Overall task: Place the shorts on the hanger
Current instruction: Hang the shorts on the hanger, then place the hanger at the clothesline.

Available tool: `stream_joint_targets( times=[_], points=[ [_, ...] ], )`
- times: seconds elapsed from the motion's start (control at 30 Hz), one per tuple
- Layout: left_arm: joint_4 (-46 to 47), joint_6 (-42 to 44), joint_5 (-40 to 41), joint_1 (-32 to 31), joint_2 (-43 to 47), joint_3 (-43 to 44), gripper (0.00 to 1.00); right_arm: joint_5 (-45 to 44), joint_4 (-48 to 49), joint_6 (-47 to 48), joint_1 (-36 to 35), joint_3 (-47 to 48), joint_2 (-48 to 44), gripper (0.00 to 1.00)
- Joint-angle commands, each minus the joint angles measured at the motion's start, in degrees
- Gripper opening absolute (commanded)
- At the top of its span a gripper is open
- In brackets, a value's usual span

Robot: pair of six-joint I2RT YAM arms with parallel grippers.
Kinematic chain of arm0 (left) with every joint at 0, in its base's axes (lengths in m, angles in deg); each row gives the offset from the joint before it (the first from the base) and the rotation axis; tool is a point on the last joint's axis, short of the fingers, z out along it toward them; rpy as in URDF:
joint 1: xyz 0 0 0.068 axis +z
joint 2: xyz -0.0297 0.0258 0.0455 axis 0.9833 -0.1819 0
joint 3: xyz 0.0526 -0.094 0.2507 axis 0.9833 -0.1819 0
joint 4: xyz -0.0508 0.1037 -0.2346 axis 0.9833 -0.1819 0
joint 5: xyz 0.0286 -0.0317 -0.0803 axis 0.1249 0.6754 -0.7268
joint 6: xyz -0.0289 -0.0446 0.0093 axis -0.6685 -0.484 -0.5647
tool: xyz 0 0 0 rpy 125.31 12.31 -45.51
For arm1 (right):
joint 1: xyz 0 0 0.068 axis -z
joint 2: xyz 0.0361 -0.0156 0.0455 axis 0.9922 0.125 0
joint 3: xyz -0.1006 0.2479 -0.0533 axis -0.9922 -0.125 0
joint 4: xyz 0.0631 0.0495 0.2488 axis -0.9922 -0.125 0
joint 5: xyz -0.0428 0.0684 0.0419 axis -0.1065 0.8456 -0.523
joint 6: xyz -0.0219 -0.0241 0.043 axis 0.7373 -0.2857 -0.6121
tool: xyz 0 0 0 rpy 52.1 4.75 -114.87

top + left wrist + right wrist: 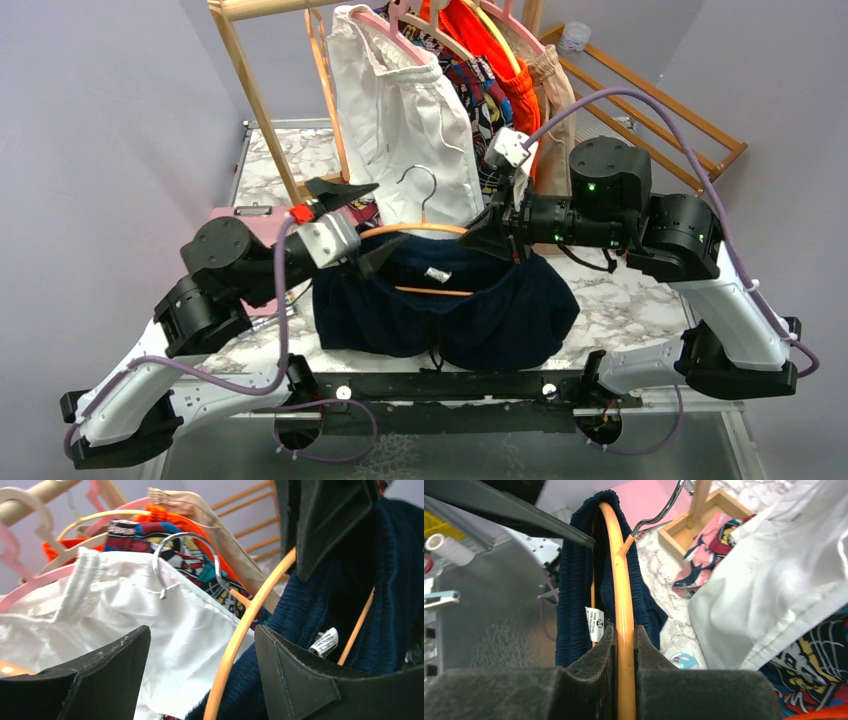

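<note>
Over the marble table (640, 290), the right gripper (497, 232) comes in from 3 o'clock with its jaws pinched hard together on the hanger (420, 229), and the right wrist view confirms it: the two dark pads (594, 665) squeeze the orange-tan arm (621, 580) with no gap showing. The left gripper (362, 222) sits at the hanger's 9 o'clock end, jaws spread wide and holding nothing. From its own camera, the two black fingers (100, 680) stand well apart, with the curved arm (240, 630) running up between them, nearer the right-hand finger. The shorts (500, 310) hang at 6 o'clock below the hanger's shoulders, a dark navy bundle whose lower edge seems to rest near the table's front rim. The straight crossbar (435, 291) shows against the open waistband, and the small white label (436, 273) sits just above it. In the right wrist view, ribbed navy fabric (574, 590) lies against both sides of the arm, with the label (595, 622) at about 10 o'clock from the pads. The metal hook (425, 190) stands upright at 12 o'clock. Beyond it, white shorts (400, 110) and bright orange ones (490, 50) hang on the wooden rack (250, 80).
</note>
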Motion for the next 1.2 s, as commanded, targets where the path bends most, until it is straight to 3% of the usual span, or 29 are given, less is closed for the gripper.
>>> stream_joint_targets(
  times=[0.0,0.23,0.37,0.7,0.93,1.17],
  points=[
    [5.56,-8.08,10.45,0.07,3.11,1.97,0.79,-10.00,7.77,-1.72,-0.15,0.98,-1.34,0.01],
    [5.25,-17.69,23.90,0.08,10.67,1.02,0.79,-16.43,8.10,-0.09,-0.14,3.49,1.17,0.01],
    [5.22,-18.15,29.71,0.03,17.12,-2.99,0.77,-22.75,3.30,1.93,-0.17,9.35,4.30,0.01],
    [2.11,-17.24,35.85,0.07,22.84,-8.90,0.76,-36.62,3.78,4.74,-0.15,10.01,7.11,0.01],
    [1.15,-17.37,37.27,0.08,23.83,-13.06,0.76,-36.43,9.84,5.77,-0.18,9.45,10.01,0.01],
    [-1.08,-17.58,40.26,0.01,26.69,-15.21,0.76,-31.76,8.71,7.42,-0.18,8.79,10.69,0.01]
  ],
)
